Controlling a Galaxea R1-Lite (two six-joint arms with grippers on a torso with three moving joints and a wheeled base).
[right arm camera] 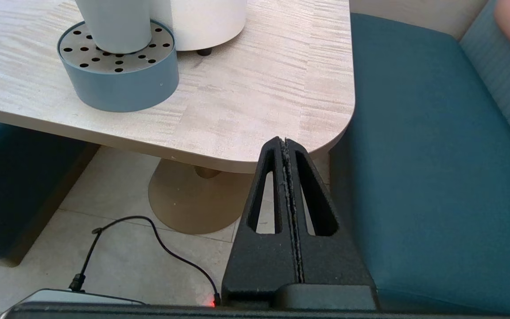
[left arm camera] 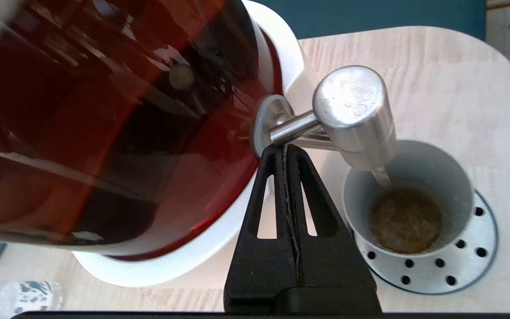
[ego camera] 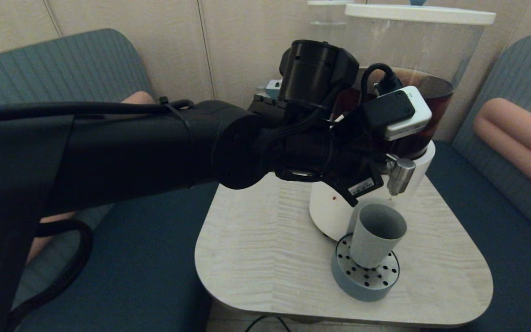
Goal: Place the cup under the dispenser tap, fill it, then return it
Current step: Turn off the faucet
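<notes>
The cup (ego camera: 378, 235) stands upright on the perforated metal top of the round drip tray (ego camera: 366, 276), near the front right part of the bench (ego camera: 265, 258). Seen from the left wrist, the cup (left arm camera: 407, 197) sits directly below the nozzle of the dispenser tap (left arm camera: 354, 110), and a thin stream falls from the nozzle into it. A shallow pool of brownish liquid covers the cup's bottom; most of the inner wall is bare.

The tap projects from the white base of the large dispenser (ego camera: 413, 83), whose clear tank holds dark brown liquid. The drip tray rests against the foot of that base.

The left arm reaches across the head view from the left, its wrist just beside the dispenser. The left hand (left arm camera: 287, 148) is clenched, fingers pressed together with nothing between them, and its tip sits at the tap's stem where the stem meets the tank. Whether it touches the stem cannot be determined.

The right hand (right arm camera: 285, 144) is parked low beside the bench's right corner, above the floor and next to the teal seat (right arm camera: 423, 146). It is likewise clenched and empty. A black cable (right arm camera: 148, 239) lies on the floor tiles below it.
</notes>
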